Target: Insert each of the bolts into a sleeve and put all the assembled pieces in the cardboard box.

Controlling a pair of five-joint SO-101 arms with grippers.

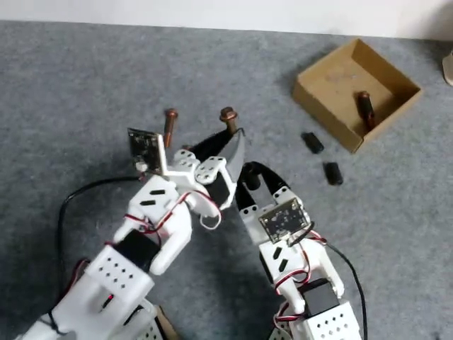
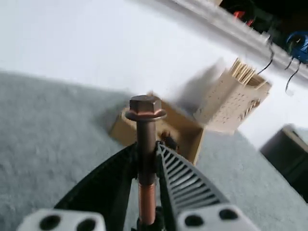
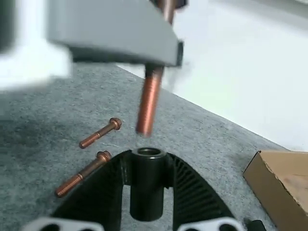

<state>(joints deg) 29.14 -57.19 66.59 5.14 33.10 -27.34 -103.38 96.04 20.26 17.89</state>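
Step in hand: mating bolt w/ sleeve; task judged early, since just one assembled piece (image 1: 365, 108) is seen boxed. Two loose bolts (image 3: 101, 132) (image 3: 81, 174) are seen lying on the grey, felt-like counter (image 1: 85, 85), left of centre. Near mid-counter a copper-coloured bolt (image 2: 144, 111), flanged hex head up and plain-looking shank down, is pinched by the ribbed black jaws of the left gripper (image 2: 147, 154). Just under its tip a short black tubular sleeve (image 3: 146, 192) is clamped upright by the jaws of the right gripper (image 3: 147, 161), bore open upward. Next move, prob.: shank to be centred over the bore & lowered straight; any offset could catch the rim. Two spare sleeves (image 1: 312, 142) (image 1: 333, 173) lie right of centre; the brown cardboard box (image 1: 338, 76) is set at the far right corner
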